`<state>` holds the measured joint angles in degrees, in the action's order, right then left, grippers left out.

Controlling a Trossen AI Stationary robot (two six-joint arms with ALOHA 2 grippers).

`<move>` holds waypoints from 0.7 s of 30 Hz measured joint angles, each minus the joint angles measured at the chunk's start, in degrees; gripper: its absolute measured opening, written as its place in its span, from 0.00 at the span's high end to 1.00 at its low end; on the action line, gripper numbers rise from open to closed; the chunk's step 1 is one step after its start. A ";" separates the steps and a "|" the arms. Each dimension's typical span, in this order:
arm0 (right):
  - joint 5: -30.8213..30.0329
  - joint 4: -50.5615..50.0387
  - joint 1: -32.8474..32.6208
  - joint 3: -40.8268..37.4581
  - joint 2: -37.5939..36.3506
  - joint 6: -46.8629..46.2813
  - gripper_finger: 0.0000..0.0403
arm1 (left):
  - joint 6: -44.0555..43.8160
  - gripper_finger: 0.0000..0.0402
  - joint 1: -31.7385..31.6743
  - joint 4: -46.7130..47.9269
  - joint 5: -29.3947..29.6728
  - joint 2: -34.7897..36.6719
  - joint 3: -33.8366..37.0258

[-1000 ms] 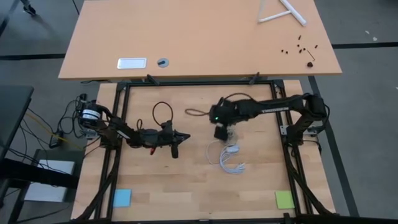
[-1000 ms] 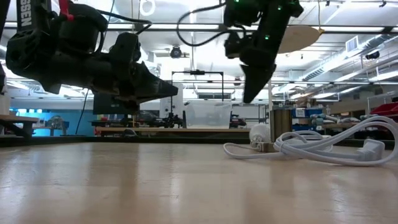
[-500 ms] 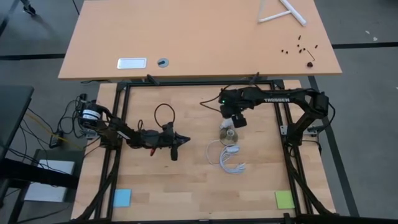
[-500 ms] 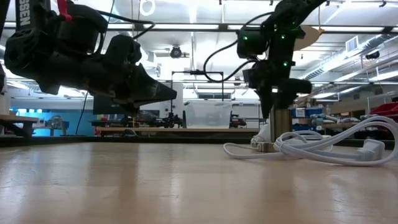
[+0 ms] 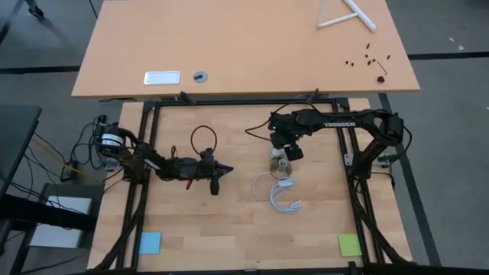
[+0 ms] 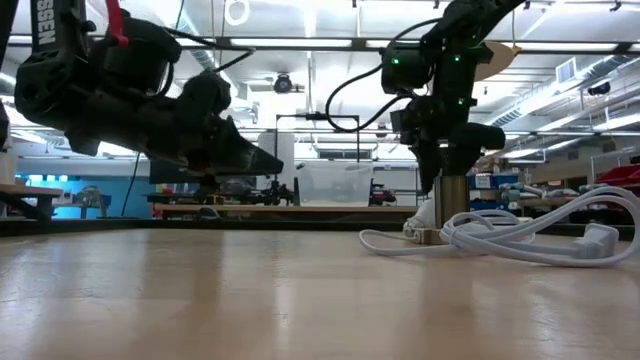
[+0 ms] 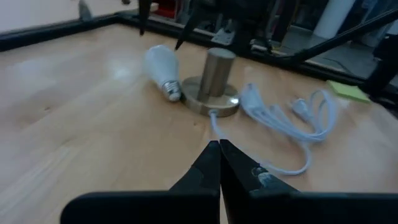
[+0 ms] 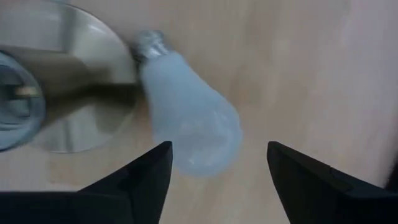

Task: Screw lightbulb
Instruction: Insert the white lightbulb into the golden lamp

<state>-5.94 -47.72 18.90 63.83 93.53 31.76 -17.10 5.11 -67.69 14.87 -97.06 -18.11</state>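
- The table [image 5: 229, 229] carries everything, and from where I stand the job looks barely begun: nothing is screwed in yet, and nothing is held.
- The right arm reaches in from the right side of the table, and its right gripper [image 8: 217, 180] hangs over the middle of the table, just above the bulb, with its fingers [image 8: 140, 177] spread wide and nothing between them.
- The left arm lies low across the left half of the table; its left gripper [image 7: 219, 163] has its fingers pressed together, empty, pointing right toward the socket and well apart from it.
- The white cable [image 7: 280, 118] trails from the socket in loose coils toward the near side of the table.
- The socket [image 7: 214, 81], a metal disc with an upright cylinder, stands upright with its opening empty.
- The lightbulb [image 8: 189, 118] lies on its side on the wood, just beside the socket on its far side, its grey screw base [image 8: 148, 42] touching or nearly touching the disc's rim; I cannot tell which.
- In the right wrist view the bulb's round end sits just ahead of the gap between the open fingers, not yet between them.
- Still to do, as I judge it: grasp the bulb, stand it upright, seat its base in the socket and turn it in.
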 joint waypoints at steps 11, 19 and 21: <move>3.88 -1.76 5.34 -5.27 -1.15 -15.49 0.55 | -4.52 0.99 -4.26 9.36 -2.03 0.00 -3.02; 13.54 18.28 1.84 -12.34 -1.13 -23.55 0.85 | -2.70 0.99 -4.71 29.19 3.24 0.00 -12.40; 14.59 20.97 0.20 -12.42 -1.13 -25.26 0.89 | -2.89 0.99 -5.26 29.88 6.59 0.00 -13.25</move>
<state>8.64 -26.75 19.09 51.41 92.40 6.49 -19.99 -0.15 -37.81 21.47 -97.06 -31.36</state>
